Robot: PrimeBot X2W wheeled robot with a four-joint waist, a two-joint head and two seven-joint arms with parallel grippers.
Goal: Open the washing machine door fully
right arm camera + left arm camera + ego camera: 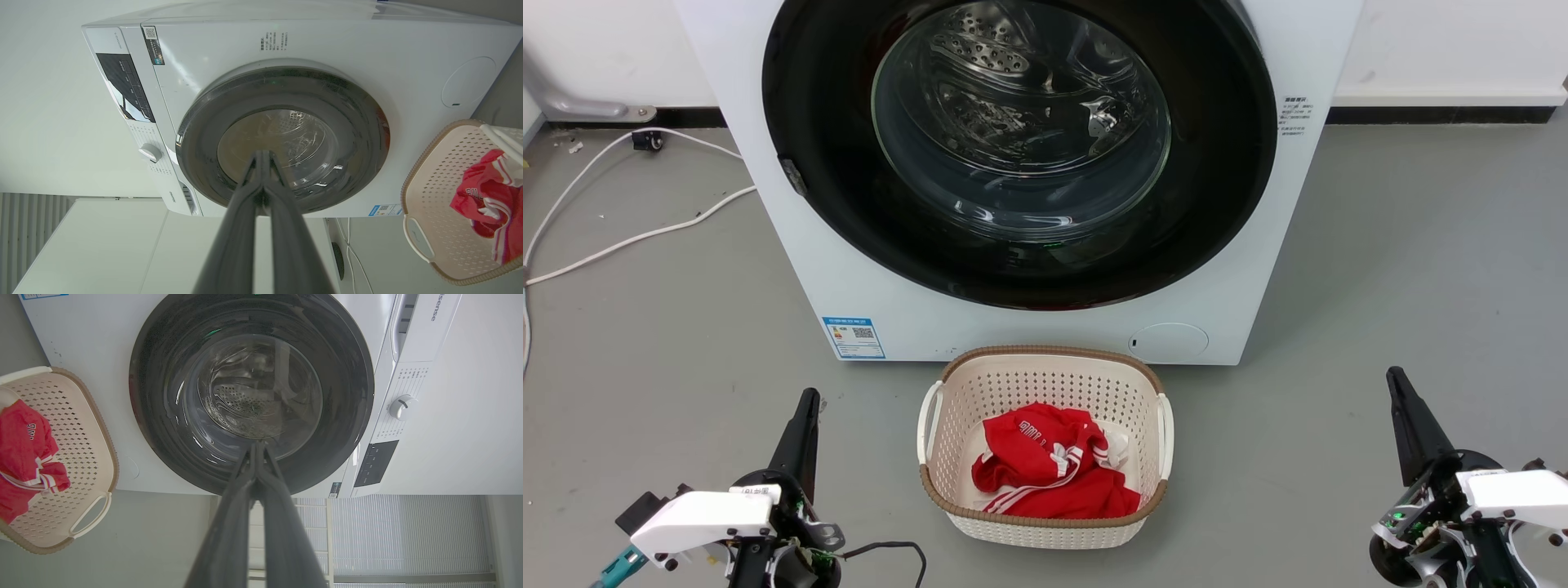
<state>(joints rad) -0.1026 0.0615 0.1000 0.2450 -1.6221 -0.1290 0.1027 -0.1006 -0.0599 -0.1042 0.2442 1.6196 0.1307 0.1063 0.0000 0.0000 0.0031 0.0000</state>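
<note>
**drumroll:** So where are we at? The washing machine sits square ahead, and the washing machine door looks flat against its front, glass bowl bulging out of the middle. Closed, I'd say, so none of the job is done yet.

**spincycle:** Agreed. The laundry basket is parked right at the foot of the machine, just below the door, with a red garment heaped in it. My guess is it's there so the clothes are handy once the door's open. It sits lower than the door's bottom edge, so the swing should pass over it. An arm reaching in low could clip the rim though.

**drumroll:** And the pincers?

**spincycle:** The left gripper is out in front of the machine's left corner and the right gripper out in front of its right corner. Both are well apart from it, one on each side of the basket. In each wrist view the two fingers are pressed together with nothing between them. Reads like a ready pose to me, both aimed at the door.

**drumroll:** Where would you grab?

**spincycle:** There's a small grey tab on the door's rim, on the robot's left. Handle or hinge, I can't tell. There's bare floor on both sides of the machine, so plenty of room. White cables trail off its left side, so I'd watch the wheels there.
</note>
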